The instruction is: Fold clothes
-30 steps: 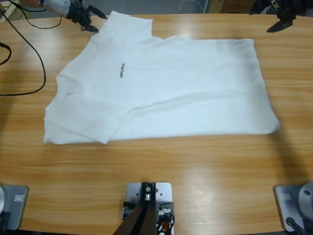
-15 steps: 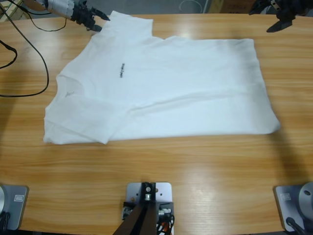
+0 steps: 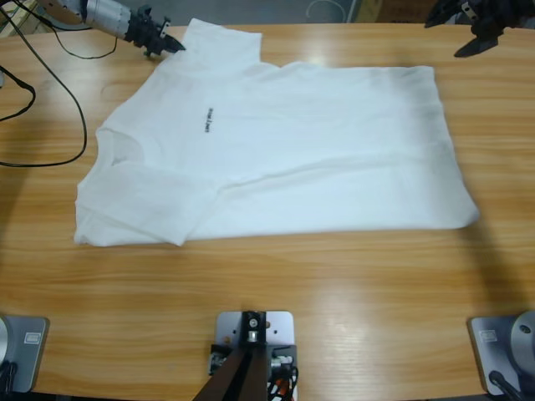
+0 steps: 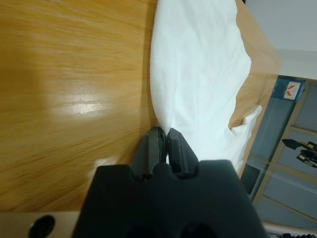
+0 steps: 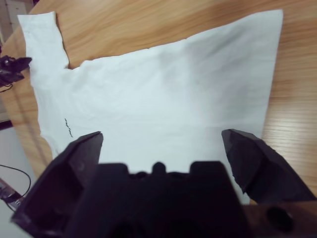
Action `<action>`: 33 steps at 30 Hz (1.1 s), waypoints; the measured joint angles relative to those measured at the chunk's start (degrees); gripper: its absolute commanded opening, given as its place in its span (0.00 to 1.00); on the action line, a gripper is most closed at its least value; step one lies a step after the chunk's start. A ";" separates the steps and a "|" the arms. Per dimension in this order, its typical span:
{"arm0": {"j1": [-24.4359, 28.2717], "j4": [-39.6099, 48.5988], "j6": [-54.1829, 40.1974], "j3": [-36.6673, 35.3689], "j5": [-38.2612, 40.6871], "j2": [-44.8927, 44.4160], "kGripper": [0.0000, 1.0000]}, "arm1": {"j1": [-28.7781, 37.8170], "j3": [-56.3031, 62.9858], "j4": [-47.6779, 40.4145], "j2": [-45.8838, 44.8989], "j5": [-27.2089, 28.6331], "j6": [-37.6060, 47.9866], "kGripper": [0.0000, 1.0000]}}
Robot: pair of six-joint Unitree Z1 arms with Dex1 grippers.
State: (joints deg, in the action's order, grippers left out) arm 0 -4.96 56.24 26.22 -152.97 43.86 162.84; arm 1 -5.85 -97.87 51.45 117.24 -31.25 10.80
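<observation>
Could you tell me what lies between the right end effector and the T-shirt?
Only bare wooden table, seen in the high view, separates the right end effector from the T-shirt.

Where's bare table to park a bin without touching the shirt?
Widest free strip: near the table edge, below the shirt. Right end is also bare. Far left is crowded: cables and the left hand.

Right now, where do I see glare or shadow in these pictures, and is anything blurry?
High view: lamp glare streaks the table below the T-shirt. Left wrist view: a bright glare patch on the wood beside the shirt's edge, and a soft shadow further left. Right wrist view: the right gripper in front looks blurred, and a faint shadow crosses the shirt's middle.
</observation>
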 measured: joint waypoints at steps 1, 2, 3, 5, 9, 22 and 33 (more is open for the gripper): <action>0.00 0.00 0.00 0.00 0.00 0.00 0.00 | -0.13 0.01 -0.31 0.00 -0.89 0.07 0.98; 0.00 0.01 0.00 0.00 0.00 0.00 0.00 | -0.42 0.06 -0.80 0.00 -1.92 0.24 0.98; 0.00 0.02 0.00 0.00 0.00 0.00 0.00 | -1.01 0.24 -1.35 0.00 -2.89 0.40 0.98; 0.00 0.09 0.00 0.00 0.01 -0.01 0.00 | -3.12 0.87 -3.00 0.00 -4.84 0.74 0.98; 0.06 0.62 0.00 0.00 0.19 -0.09 0.00 | -7.22 2.26 -5.19 0.16 -6.92 1.06 0.98; 0.17 4.50 -0.94 0.00 0.29 -0.59 0.00 | -8.57 2.76 -7.03 9.98 -9.18 0.41 0.98; 0.50 6.62 -2.73 0.00 0.29 -0.73 0.00 | -8.59 -1.71 -8.69 14.61 -8.91 0.37 0.97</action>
State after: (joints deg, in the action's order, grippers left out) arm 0 -4.46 62.86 23.49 -152.97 44.15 162.11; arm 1 -14.44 -99.57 42.77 131.84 -40.16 11.18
